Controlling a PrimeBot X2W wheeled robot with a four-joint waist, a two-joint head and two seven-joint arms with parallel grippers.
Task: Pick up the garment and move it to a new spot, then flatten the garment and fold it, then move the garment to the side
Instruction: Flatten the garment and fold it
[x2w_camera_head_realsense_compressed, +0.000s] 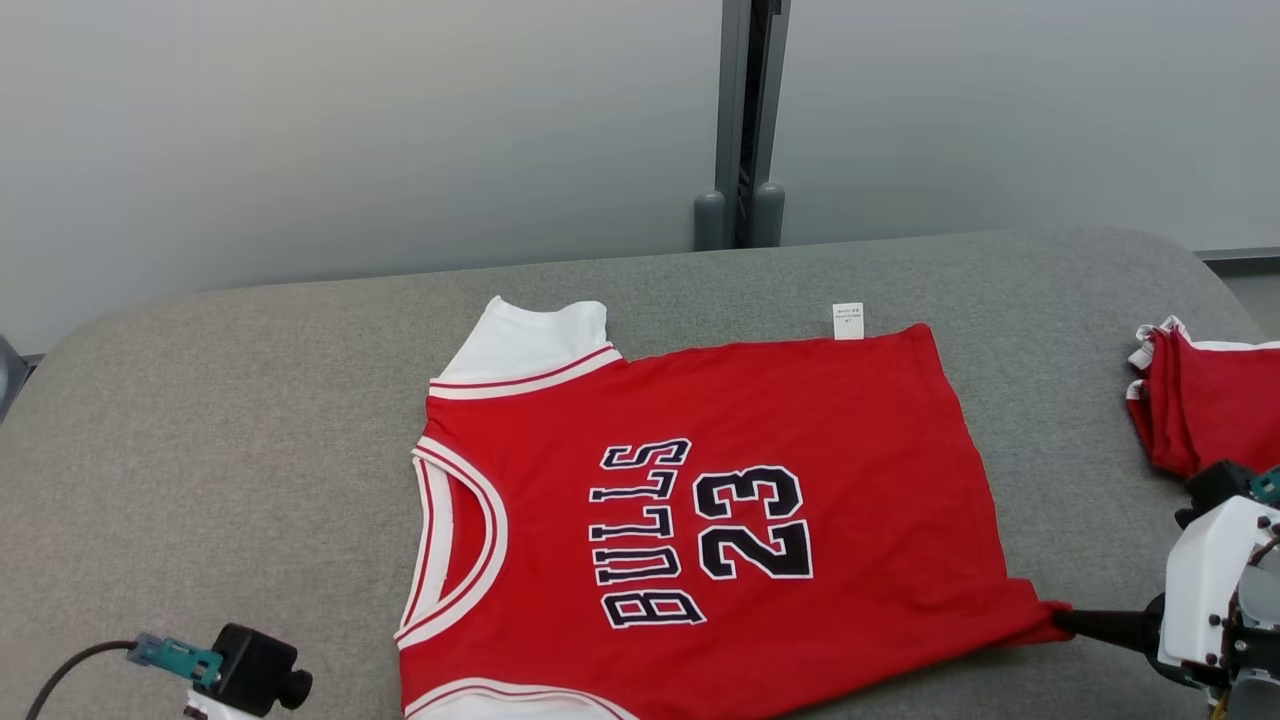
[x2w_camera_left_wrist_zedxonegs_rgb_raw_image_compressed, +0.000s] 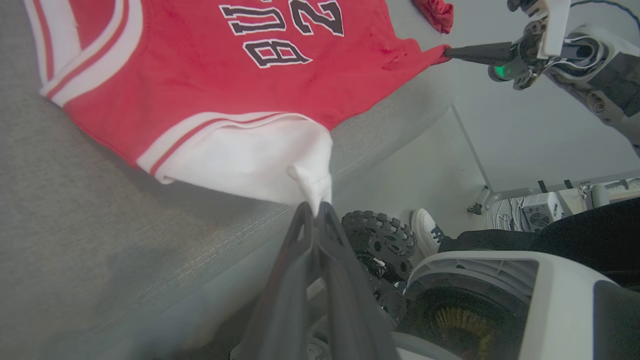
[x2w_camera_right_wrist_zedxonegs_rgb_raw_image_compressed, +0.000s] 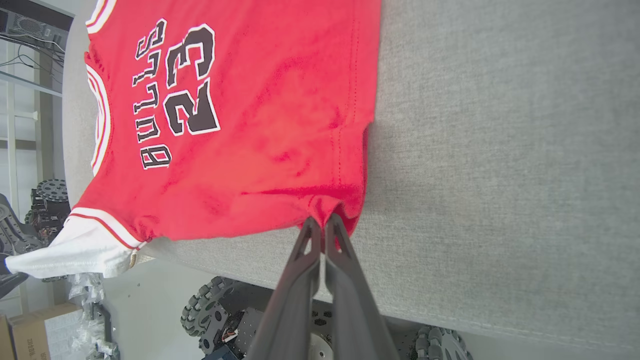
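Note:
The garment (x2w_camera_head_realsense_compressed: 700, 480) is a red jersey with white sleeves and "BULLS 23" in black, spread face up on the grey table (x2w_camera_head_realsense_compressed: 250, 400), collar to the left. My left gripper (x2w_camera_left_wrist_zedxonegs_rgb_raw_image_compressed: 316, 206) is shut on the tip of the near white sleeve (x2w_camera_left_wrist_zedxonegs_rgb_raw_image_compressed: 250, 155), which hangs past the table's front edge. My right gripper (x2w_camera_right_wrist_zedxonegs_rgb_raw_image_compressed: 322, 222) is shut on the near hem corner of the garment (x2w_camera_right_wrist_zedxonegs_rgb_raw_image_compressed: 280, 125). In the head view its dark fingers (x2w_camera_head_realsense_compressed: 1100, 625) reach that red corner at the lower right. The far sleeve (x2w_camera_head_realsense_compressed: 530, 340) lies flat.
A stack of folded red garments (x2w_camera_head_realsense_compressed: 1210, 410) sits at the table's right edge. A grey post (x2w_camera_head_realsense_compressed: 745, 120) rises behind the table. Below the front edge are the robot's knobbly wheels (x2w_camera_left_wrist_zedxonegs_rgb_raw_image_compressed: 380, 235) and a person's white shoe (x2w_camera_left_wrist_zedxonegs_rgb_raw_image_compressed: 425, 232) on the floor.

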